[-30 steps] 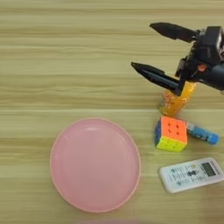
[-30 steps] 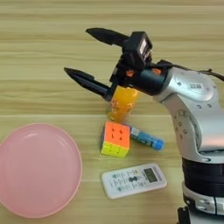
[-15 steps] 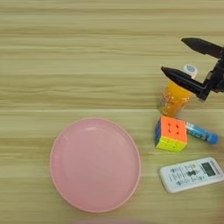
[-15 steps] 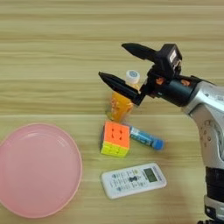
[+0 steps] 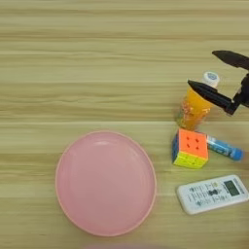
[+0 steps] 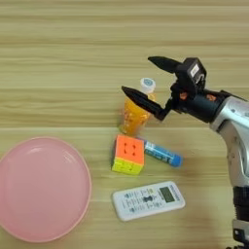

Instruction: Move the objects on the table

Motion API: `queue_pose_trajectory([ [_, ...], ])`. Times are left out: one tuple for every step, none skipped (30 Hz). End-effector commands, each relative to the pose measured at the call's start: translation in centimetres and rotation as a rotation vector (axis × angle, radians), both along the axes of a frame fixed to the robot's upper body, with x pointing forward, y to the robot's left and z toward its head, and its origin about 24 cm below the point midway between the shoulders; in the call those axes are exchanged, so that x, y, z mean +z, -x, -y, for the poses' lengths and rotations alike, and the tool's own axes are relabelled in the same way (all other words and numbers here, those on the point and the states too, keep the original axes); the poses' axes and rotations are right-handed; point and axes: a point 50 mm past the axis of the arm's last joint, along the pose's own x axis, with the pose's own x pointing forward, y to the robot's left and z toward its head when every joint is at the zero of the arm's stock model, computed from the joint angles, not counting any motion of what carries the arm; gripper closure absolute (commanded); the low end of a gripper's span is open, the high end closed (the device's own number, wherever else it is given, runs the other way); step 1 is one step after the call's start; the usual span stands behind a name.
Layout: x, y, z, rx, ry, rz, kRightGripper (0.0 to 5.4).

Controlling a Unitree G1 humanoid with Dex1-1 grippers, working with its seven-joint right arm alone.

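A small orange juice bottle [image 6: 133,113] with a white cap [image 6: 147,85] stands upright on the tan table [image 5: 97,58]. My right gripper [image 6: 138,76] hangs open around the bottle's top, one black finger in front of its neck, the other beyond the cap; whether either touches it I cannot tell. In front of the bottle sits the orange-yellow-blue puzzle cube [image 5: 190,148], with a thin blue tube [image 5: 223,148] lying at its right side. A white remote control [image 6: 149,200] lies nearer the front edge. The large pink plate [image 5: 105,182] rests at the front left.
The silver forearm [image 6: 228,116] comes in from the right edge and runs down the right side in the right eye view. The far half of the table shows only bare wood grain.
The gripper has pulled back to the right over the last second, uncovering the bottle's white cap. Its fingers stay spread. The objects on the table have not moved.
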Motion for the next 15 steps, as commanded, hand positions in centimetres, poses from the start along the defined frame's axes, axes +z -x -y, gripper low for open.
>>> queue_pose_trajectory([
  [1.0,-0.6,-0.1,-0.010,0.061,0.074,0.03],
  [0.7,-0.7,-0.2,-0.013,0.060,0.063,0.03],
  [0.4,-0.8,-0.3,-0.017,0.060,0.055,0.03],
  [0.1,-1.0,-0.2,-0.023,0.063,0.047,0.03],
  [-0.1,-1.1,-0.2,-0.029,0.066,0.039,0.03],
  [-0.3,-1.2,-0.1,-0.035,0.068,0.031,0.03],
  [-0.6,-1.3,-0.1,-0.039,0.070,0.026,0.03],
  [-0.8,-1.3,0.0,-0.042,0.072,0.021,0.03],
  [-1.0,-1.4,0.0,-0.045,0.073,0.015,0.03],
  [-1.2,-1.4,0.0,-0.047,0.074,0.010,0.03],
  [-1.4,-1.5,0.0,-0.048,0.075,0.004,0.03],
  [-1.6,-1.5,0.0,-0.048,0.075,0.000,0.03],
  [-1.8,-1.5,0.0,-0.049,0.076,-0.005,0.03],
  [-2.0,-1.5,0.0,-0.049,0.077,-0.009,0.03],
  [-2.2,-1.6,-0.1,-0.049,0.079,-0.014,0.03],
])
